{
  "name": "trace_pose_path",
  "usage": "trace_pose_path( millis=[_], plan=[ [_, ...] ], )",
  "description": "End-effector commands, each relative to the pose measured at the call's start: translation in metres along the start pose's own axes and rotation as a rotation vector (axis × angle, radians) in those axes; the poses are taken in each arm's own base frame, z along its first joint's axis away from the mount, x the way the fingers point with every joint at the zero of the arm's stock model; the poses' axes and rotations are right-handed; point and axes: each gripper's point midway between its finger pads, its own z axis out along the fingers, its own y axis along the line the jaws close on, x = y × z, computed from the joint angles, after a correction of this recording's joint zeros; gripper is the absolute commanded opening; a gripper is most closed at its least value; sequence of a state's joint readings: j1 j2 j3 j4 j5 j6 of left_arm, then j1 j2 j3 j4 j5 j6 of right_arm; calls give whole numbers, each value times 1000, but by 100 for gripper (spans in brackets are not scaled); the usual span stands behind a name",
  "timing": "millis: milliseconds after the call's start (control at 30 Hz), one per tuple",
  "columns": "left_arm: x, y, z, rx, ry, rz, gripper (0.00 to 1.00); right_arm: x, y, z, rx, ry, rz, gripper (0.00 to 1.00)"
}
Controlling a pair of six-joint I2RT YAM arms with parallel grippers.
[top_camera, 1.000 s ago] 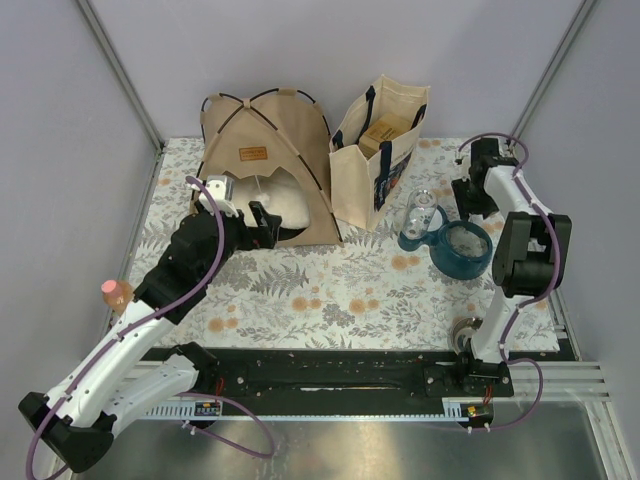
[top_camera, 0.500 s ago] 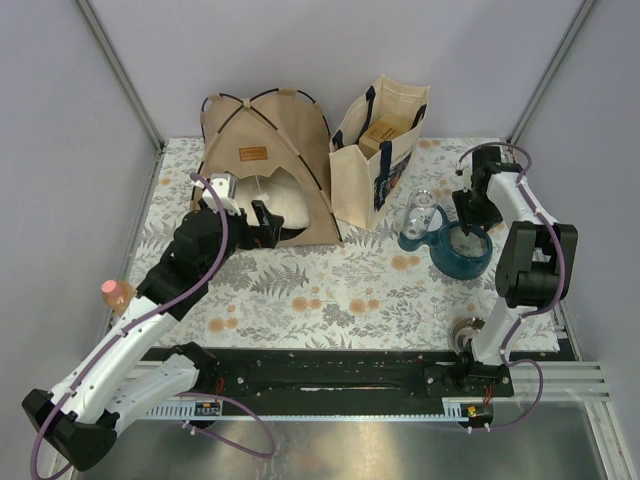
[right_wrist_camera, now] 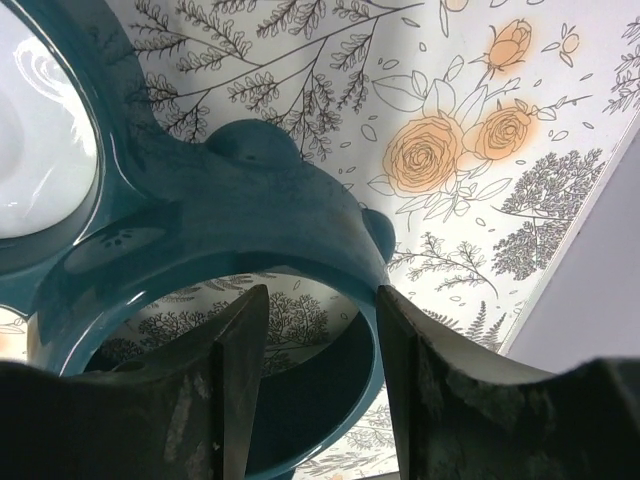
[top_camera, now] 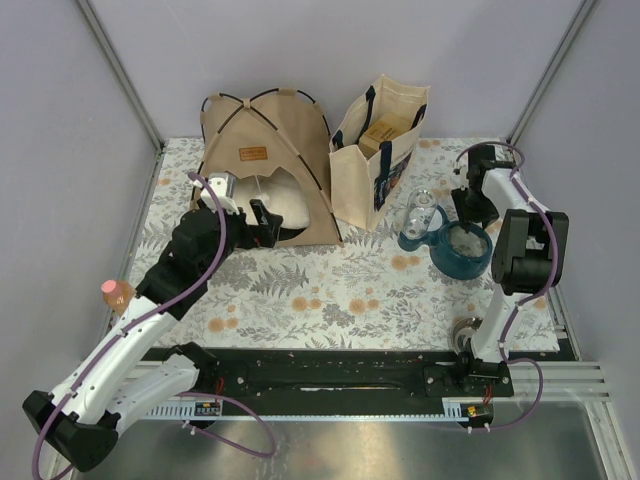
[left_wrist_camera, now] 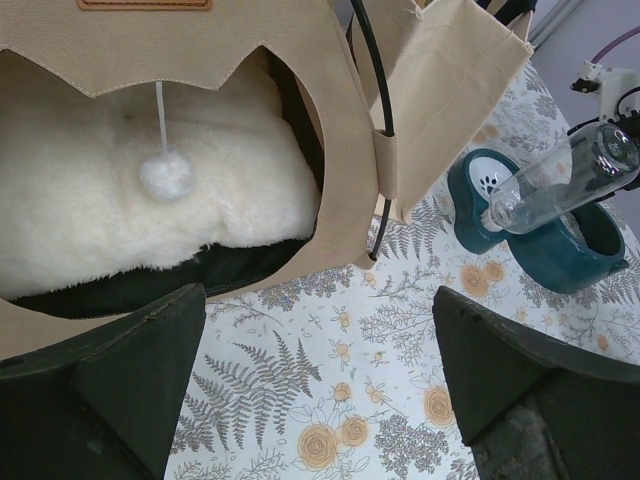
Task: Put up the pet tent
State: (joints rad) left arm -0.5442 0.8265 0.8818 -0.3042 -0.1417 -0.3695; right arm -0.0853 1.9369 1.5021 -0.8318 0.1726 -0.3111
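Observation:
The pet tent (top_camera: 262, 160) stands upright at the back left: tan canvas over thin black poles (left_wrist_camera: 375, 100), with a brown label patch (left_wrist_camera: 145, 4). A white pom-pom (left_wrist_camera: 166, 176) hangs in the arched doorway in front of the fluffy white pillow (left_wrist_camera: 120, 225) inside. My left gripper (top_camera: 248, 218) (left_wrist_camera: 320, 340) is open just in front of the doorway, above the floral cloth, with nothing between its fingers. My right gripper (top_camera: 467, 210) (right_wrist_camera: 320, 330) is partly open over the far rim of a teal pet bowl (right_wrist_camera: 250, 200), one finger on each side of the wall, with a gap showing.
A cream tote bag (top_camera: 380, 150) with navy handles stands right of the tent. The teal bowl (top_camera: 462, 250) carries a clear water bottle (top_camera: 420, 210) (left_wrist_camera: 560, 175). A pink-capped object (top_camera: 113, 291) sits at the table's left edge. Grey walls close in on three sides.
The right gripper dipped towards the teal bowl, then drew back a little. The left arm stayed almost still near the tent doorway. The tent has not moved.

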Motion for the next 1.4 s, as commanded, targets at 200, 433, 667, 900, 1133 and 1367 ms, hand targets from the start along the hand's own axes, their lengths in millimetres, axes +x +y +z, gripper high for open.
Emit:
trace_pose_path(
  millis=[200, 433, 667, 900, 1133, 1367],
  plan=[
    [-17, -9, -3, 47, -60, -29, 99, -11, -10, 6, 79, -5, 153, 39],
    [-14, -9, -7, 55, -60, -37, 99, 5, -7, 9, 93, 30, 205, 26],
    [-10, -11, -10, 71, -53, -48, 99, 15, -3, 3, 100, 42, 272, 26],
    [-9, -11, -12, 79, -57, -49, 99, 46, 5, -1, 130, 133, 385, 23],
    [-8, -15, -12, 103, -51, -43, 99, 57, 21, -3, 100, 158, 544, 21],
    [-5, -14, -15, 105, -52, -44, 99, 67, 32, -2, 87, 172, 659, 18]
  ],
)
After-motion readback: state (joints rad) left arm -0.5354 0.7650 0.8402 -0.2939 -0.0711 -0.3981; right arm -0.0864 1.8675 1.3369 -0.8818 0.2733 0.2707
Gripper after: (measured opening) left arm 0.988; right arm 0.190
